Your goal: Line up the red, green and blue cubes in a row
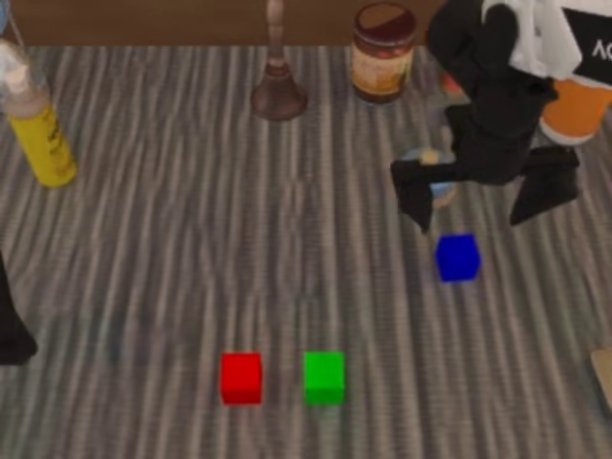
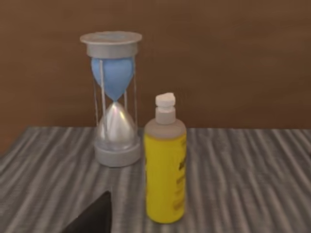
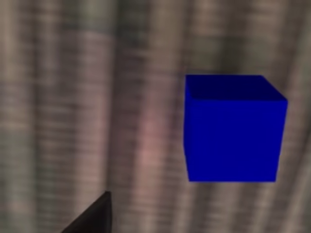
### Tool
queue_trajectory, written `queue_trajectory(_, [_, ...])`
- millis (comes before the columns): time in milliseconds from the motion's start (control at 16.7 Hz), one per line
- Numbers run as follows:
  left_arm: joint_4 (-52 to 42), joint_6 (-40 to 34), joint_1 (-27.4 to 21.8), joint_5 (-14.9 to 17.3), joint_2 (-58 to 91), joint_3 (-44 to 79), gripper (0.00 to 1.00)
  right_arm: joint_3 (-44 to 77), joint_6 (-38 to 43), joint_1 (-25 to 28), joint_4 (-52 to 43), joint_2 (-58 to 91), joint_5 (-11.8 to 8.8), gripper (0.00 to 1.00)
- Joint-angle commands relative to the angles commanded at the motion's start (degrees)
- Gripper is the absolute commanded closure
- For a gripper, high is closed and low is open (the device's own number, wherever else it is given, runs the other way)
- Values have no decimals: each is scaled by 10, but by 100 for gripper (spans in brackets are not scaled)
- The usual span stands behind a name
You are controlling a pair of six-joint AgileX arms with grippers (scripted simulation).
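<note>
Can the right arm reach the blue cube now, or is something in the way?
Probably yes. The right pincer is open and hangs just behind the blue cube, which stands alone on the table. The red cube and green cube are far off.

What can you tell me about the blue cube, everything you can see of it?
The blue cube is a small, plain, matte block of deep blue with sharp edges and no markings. It sits flat on the striped grey table, right of centre, apart from the red cube and green cube, which sit side by side nearer the front edge. Nothing touches it. The right gripper hangs just behind it with its fingers spread; the right wrist view shows the cube close and free on the table.
</note>
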Motion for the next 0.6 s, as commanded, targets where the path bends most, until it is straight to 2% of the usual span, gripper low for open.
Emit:
queue_trajectory(420, [6,-3,3,0,-8,-4,0,4,0,-1,-1,7,0,0])
queue_trajectory(600, [6,-3,3,0,-8,-4,0,-22,0,1,40,23,0,0])
